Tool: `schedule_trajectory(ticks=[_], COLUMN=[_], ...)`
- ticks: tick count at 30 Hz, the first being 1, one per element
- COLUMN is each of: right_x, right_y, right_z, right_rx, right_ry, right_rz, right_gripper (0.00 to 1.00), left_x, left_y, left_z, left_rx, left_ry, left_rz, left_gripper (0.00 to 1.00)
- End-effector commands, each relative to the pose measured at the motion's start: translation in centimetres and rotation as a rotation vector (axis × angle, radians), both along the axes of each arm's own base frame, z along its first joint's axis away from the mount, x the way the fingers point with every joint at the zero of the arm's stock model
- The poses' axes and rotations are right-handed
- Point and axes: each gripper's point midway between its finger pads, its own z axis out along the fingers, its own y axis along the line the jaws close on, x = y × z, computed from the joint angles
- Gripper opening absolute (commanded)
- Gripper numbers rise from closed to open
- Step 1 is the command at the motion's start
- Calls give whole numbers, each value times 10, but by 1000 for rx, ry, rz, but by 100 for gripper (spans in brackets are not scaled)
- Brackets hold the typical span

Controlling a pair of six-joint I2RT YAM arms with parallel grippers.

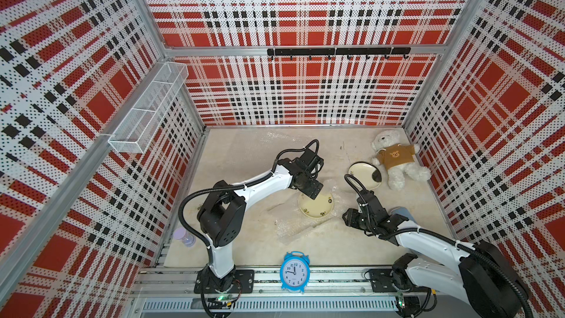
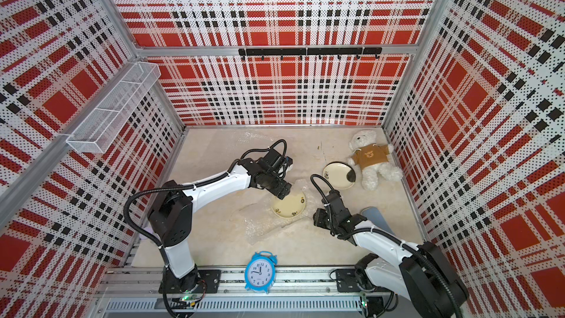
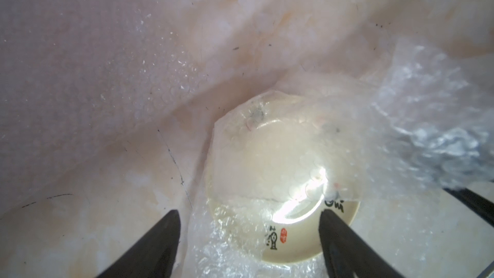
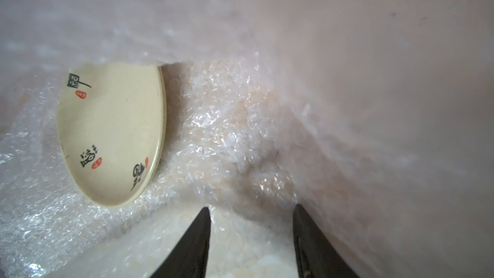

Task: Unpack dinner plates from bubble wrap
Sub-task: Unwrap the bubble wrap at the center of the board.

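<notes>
cream-coloured, with small dark marks and red stamps, one dinner plate lies face up near the middle of the counter. it rests on a crinkled sheet of clear bubble wrap that spreads out from under it toward the near side. in the left wrist view a flap of the wrap lies over much of the plate, leaving bare only the part with a dark mark and a red stamp. beside that, the wrap bunches up off the counter.

the left claw hangs right above this plate, released, its fingers spread wide. one fingertip is over the plate's rim and the other is just outside the wrap's edge. the right claw sits low beside the plate, pointing at the rumpled wrap. its fingers stand parted too, less widely, with nothing pinched between the tips. whether they touch the wrap i cannot tell.

a second plate, yellowish with a dark rim and a dark blotch, lies bare farther back, just beside a white teddy bear in a brown sweater. a blue alarm clock stands at the front, between the two arm bases.
</notes>
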Motion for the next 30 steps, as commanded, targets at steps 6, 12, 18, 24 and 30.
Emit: schedule_trajectory(ticks=[6,12,18,24,30], right_x=[29,37,52,67,72], right_y=[10,8,11,16,22], right_z=[32,34,45,57,55], right_rx=[47,51,62,67,81], right_ry=[-81,-85,-111,-136,-135], right_rz=[3,-2,-1,8,13], right_gripper=[53,54,54,54,54], left_x=[-20,-24,-31,-36,-28], left_y=[13,17,23,32,45], left_z=[0,3,-12,-25,-30], left_rx=[73,18,43,122,194], left_ry=[19,11,30,15,-52], left_rz=[-55,-7,12,19,67], left_gripper=[84,91,92,86,75])
